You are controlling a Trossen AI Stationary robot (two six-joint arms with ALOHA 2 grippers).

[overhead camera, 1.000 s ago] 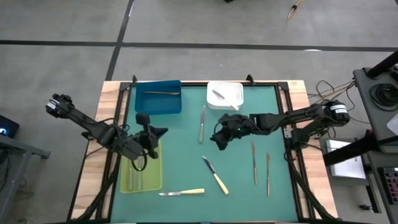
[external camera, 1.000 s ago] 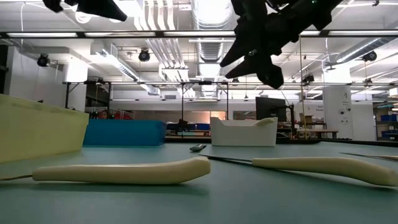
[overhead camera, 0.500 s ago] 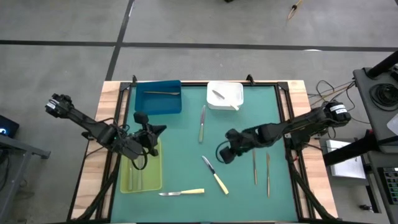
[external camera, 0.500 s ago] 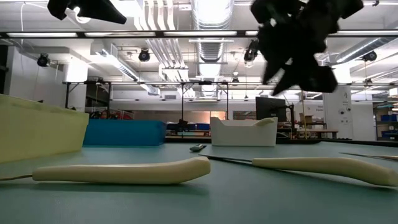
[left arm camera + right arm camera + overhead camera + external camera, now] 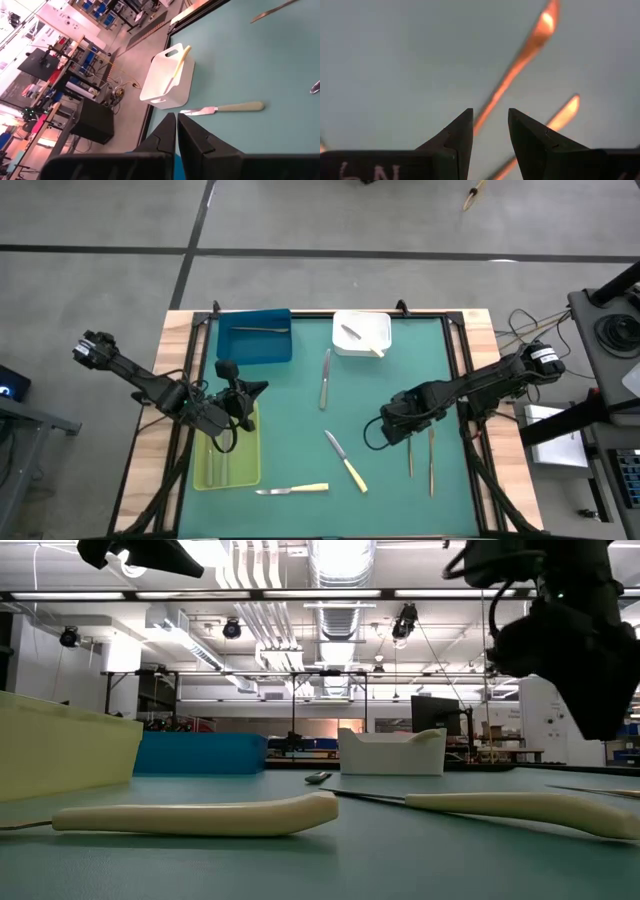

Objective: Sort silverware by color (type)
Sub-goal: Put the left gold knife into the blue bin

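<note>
**Right gripper low over two copper utensils, fingers parted and empty**

The right gripper (image 5: 385, 430) hangs near the worktop's (image 5: 290, 395) right edge, fingers (image 5: 452, 137) slightly apart and holding nothing, just beside two slim copper-toned utensils (image 5: 409, 442) lying parallel. The left gripper (image 5: 240, 395) waits above the yellow-green tray (image 5: 250, 465) at the left edge, fingers (image 5: 167, 132) pressed together, empty.

Two pale-handled knives lie toward the near edge: one (image 5: 345, 460) at the middle, one (image 5: 292, 491) closer to the edge. A grey utensil (image 5: 325, 378) rests mid-worktop. The blue tray (image 5: 255, 345) at the far left corner holds one piece; the white tray (image 5: 361, 333) at the far edge holds cutlery too.
</note>
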